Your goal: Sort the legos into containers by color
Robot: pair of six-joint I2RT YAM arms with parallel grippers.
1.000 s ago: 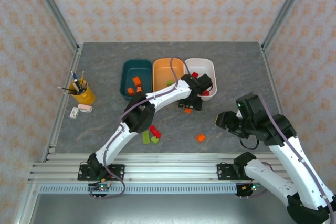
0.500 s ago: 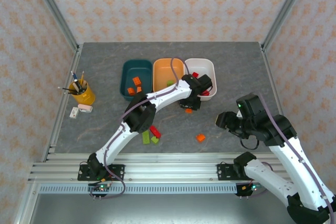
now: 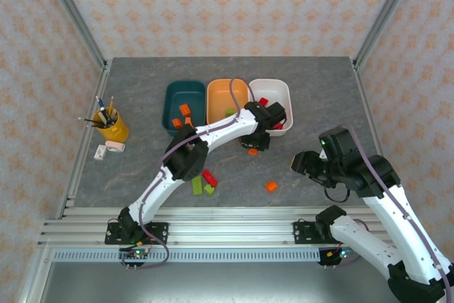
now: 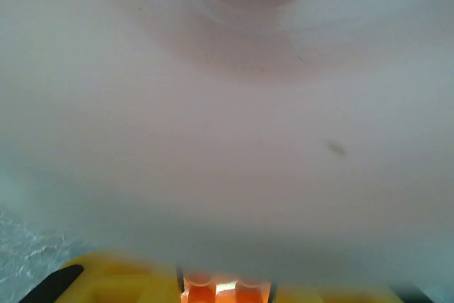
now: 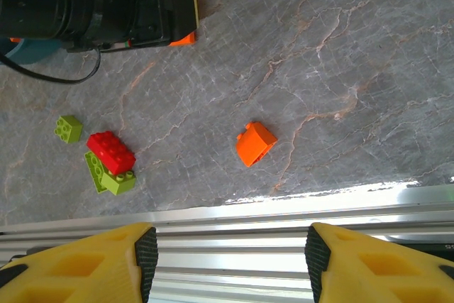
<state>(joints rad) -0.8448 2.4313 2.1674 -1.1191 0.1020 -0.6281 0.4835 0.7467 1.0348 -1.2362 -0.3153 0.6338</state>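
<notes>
Left hand [image 3: 256,140]: clenched on an orange lego [image 3: 252,151]. In the left wrist view its studs sit pinched between the yellow fingertips. Can't tell if it's lifted or resting on the surface [image 3: 319,104].

White tub [image 3: 278,93]: directly ahead of the left hand, near wall right in front of the fingertips. Two red legos [image 3: 264,101] inside.

Orange tub [image 3: 227,93]: just left of the left hand, touching the white tub's side. One green lego [image 3: 230,112] in it.

Teal tub [image 3: 186,93]: further left again. Three orange legos [image 3: 184,110] in it.

Right hand [image 3: 303,162]: released, fingers wide apart with nothing between them. It hangs above the surface, well to the right of the left hand and nearer the bases.

Loose orange lego [image 5: 256,142]: on the surface ahead of the right hand, between the two hands, touching nothing.

Left of that, on the near side of the left hand beside its arm's elbow: one red lego [image 5: 111,152] lying against two lime legos [image 5: 117,181]. A single lime lego [image 5: 69,128] sits just beside that cluster, apart from it.

Pencil cup [image 3: 111,127] and small white block [image 3: 113,147]: far left of the left hand, near the surface edge.
</notes>
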